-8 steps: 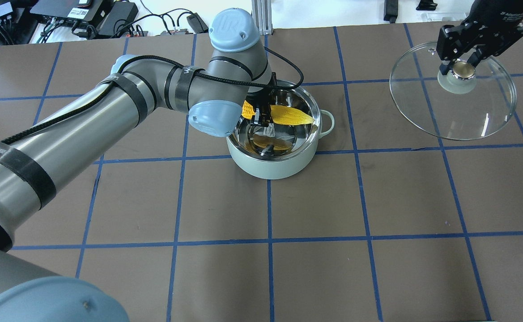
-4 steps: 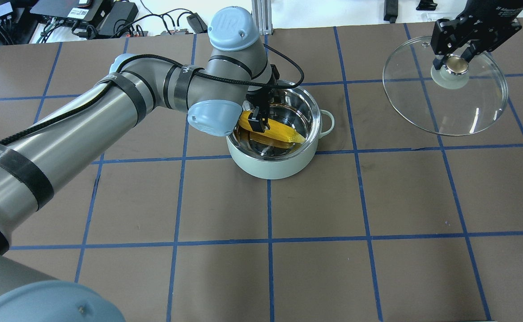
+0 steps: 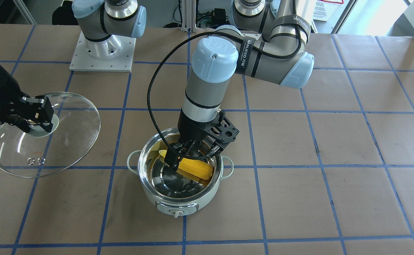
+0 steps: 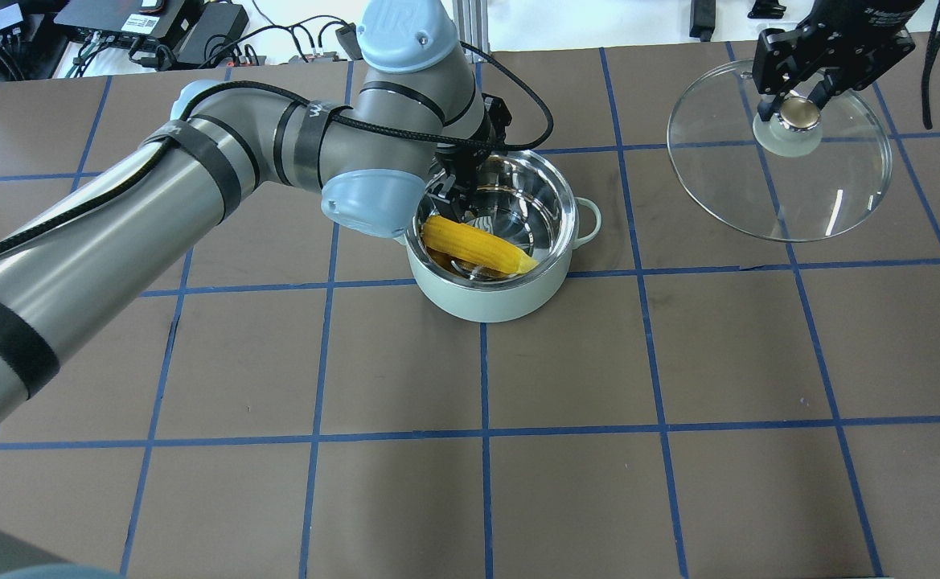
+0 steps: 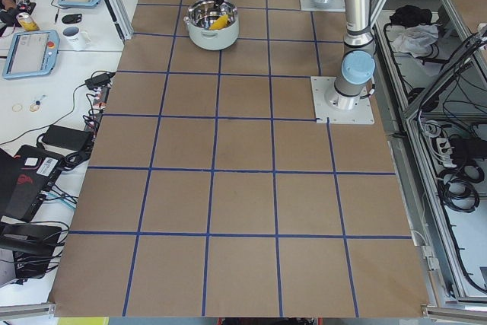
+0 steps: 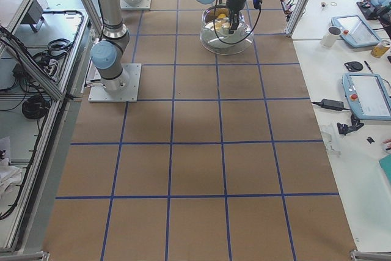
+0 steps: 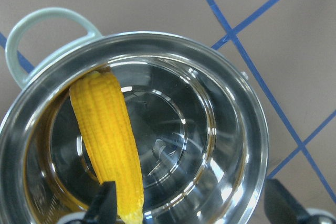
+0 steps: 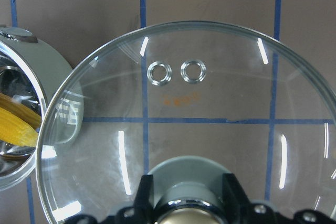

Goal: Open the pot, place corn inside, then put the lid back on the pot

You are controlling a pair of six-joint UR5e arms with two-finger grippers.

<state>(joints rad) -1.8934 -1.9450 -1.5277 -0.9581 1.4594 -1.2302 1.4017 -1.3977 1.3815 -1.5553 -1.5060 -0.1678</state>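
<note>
The mint-green pot [image 4: 486, 304] stands open mid-table, also in the front view [image 3: 201, 201] and the left wrist view [image 7: 251, 129]. The yellow corn [image 4: 476, 248] lies inside it against the steel wall, also in the front view [image 3: 197, 170] and the left wrist view [image 7: 107, 137]. My left gripper [image 4: 452, 191] hangs open just above the corn, over the pot, touching nothing; its fingers [image 7: 103, 205] stand wide apart. My right gripper [image 4: 795, 108] is shut on the knob of the glass lid [image 4: 827, 189] and holds it in the air to the pot's right [image 3: 70, 141].
The brown table cover carries a grid of blue tape lines [image 4: 484, 378]. Cables and electronics [image 4: 148, 24] lie beyond the far edge. The right wrist view shows the lid's two vent rings [image 8: 176, 72] and the pot's side [image 8: 50, 66] at left.
My left gripper lowered the corn into the pot, let it go and opened, then rose slightly. My right gripper has carried the lid a little to the left and farther away.
</note>
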